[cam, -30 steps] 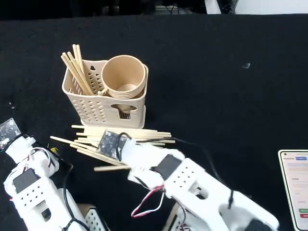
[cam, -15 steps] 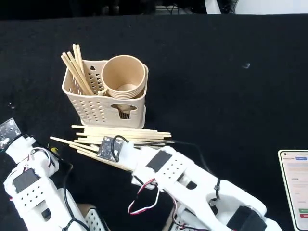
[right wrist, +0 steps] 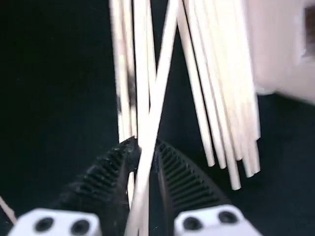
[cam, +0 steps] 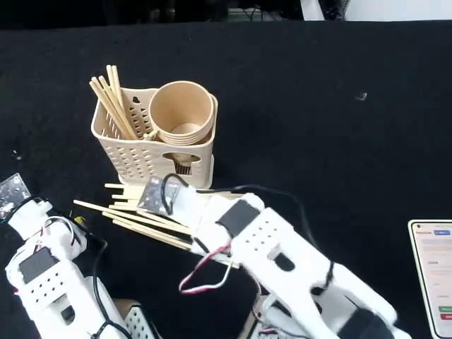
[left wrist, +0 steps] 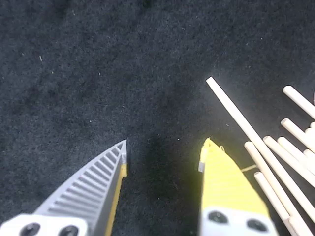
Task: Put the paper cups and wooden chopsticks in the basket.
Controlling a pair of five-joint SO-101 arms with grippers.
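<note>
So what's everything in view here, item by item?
basket: one, beige, on the table
paper cups: nested stack, number unclear, tan, in the basket
basket chopsticks: several, pale wood, leaning in the basket beside the cups
loose chopsticks: a heap, pale wood, before the basket
gripped chopstick: one, pale wood, from the heap
screen device: one, white, table edge
table: one, black
left gripper: open, beside the heap's ends
right gripper: shut on the gripped chopstick
</note>
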